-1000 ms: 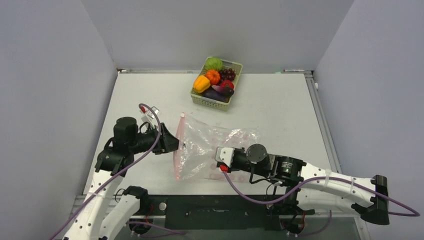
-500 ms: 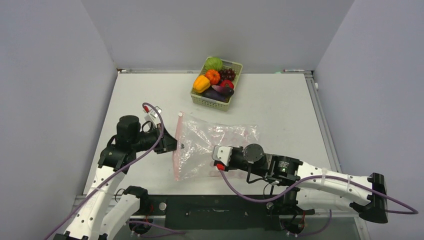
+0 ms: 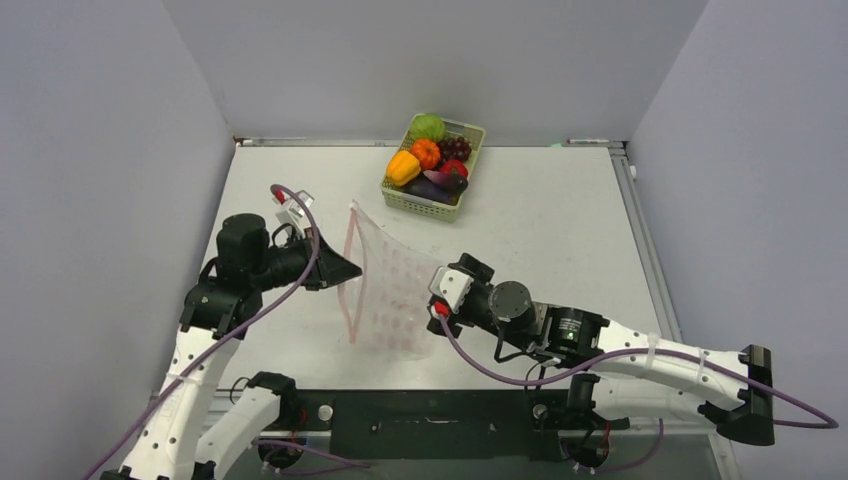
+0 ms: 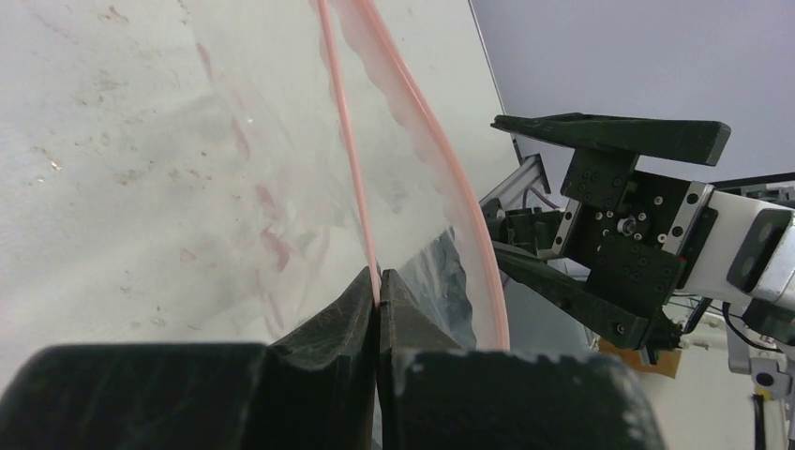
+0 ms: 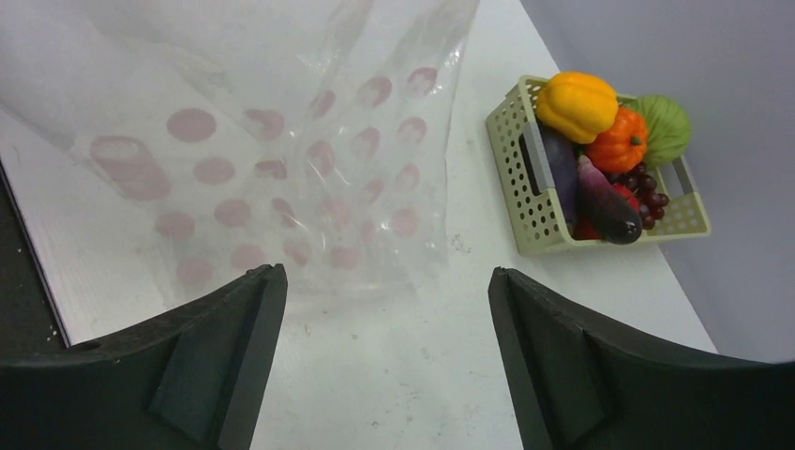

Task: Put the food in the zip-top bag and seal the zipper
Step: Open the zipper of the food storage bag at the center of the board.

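The zip-top bag (image 3: 390, 290), clear with pink dots, is raised on edge in the middle of the table. My left gripper (image 3: 352, 270) is shut on its pink-red zipper (image 4: 349, 159), pinching one strip at the fingertips (image 4: 378, 286); the other strip bows away, so the mouth gapes. Just right of the bag my right gripper (image 3: 443, 297) is open with nothing between its fingers (image 5: 386, 281), and the dotted bag (image 5: 281, 169) lies ahead of them. The food (image 3: 428, 160) sits in a basket at the back: yellow pepper (image 5: 577, 101), orange pumpkin (image 5: 623, 141), a green piece, eggplant (image 5: 607, 204), grapes.
The pale green slatted basket (image 3: 420, 208) stands at the table's back centre, near the rear wall. Grey walls close in the left, back and right sides. In the left wrist view the right gripper (image 4: 600, 211) shows just beyond the bag's mouth.
My left gripper shut on the zipper edge and lifted it, standing the bag up. My right gripper opened, let go of the bag and drew back a little.
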Controlling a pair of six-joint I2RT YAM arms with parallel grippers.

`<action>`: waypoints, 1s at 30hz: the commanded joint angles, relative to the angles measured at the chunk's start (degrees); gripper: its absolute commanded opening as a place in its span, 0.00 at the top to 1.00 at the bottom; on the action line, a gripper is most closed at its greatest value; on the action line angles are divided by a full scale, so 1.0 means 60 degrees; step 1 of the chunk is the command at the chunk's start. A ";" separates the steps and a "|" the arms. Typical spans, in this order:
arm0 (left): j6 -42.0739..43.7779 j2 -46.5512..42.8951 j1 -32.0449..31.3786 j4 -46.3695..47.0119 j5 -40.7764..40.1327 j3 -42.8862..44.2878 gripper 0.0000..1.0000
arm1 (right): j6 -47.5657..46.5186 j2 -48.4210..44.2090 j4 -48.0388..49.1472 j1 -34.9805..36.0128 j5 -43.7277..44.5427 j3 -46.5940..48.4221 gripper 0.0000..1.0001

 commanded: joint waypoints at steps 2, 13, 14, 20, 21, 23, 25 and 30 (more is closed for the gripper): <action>0.1027 0.0465 0.0044 -0.0695 -0.0883 0.1568 1.00 | 0.0812 0.0056 -0.0043 -0.0095 0.0858 0.1097 0.12; 0.2447 0.1674 -0.0437 -0.2659 -0.4519 0.4504 1.00 | 0.2971 0.1104 -0.0574 -0.0514 0.1685 0.2898 0.10; 0.2512 0.1782 -0.0521 -0.2764 -0.4837 0.4665 1.00 | 0.3050 0.1340 -0.0757 -0.0584 0.1488 0.3168 0.10; 0.2600 0.2340 -0.1440 -0.3069 -0.6929 0.5413 1.00 | 0.4169 0.2366 -0.1304 -0.0641 0.1297 0.4619 0.10; 0.2568 0.2433 -0.1707 -0.3094 -0.7306 0.5469 1.00 | 0.4352 0.2451 -0.1244 -0.0640 0.1297 0.4731 0.10; 0.2477 0.2607 -0.2192 -0.3128 -0.7995 0.5554 1.00 | 0.4675 0.2656 -0.1066 -0.0640 0.1334 0.4963 0.10; 0.2347 0.2759 -0.2694 -0.3087 -0.8573 0.5554 1.00 | 0.5079 0.2878 -0.0931 -0.0640 0.1492 0.5165 0.10; 0.1975 0.3003 -0.3802 -0.2958 -0.9944 0.5522 1.00 | 0.5845 0.3341 -0.0280 -0.0615 0.1742 0.5392 0.07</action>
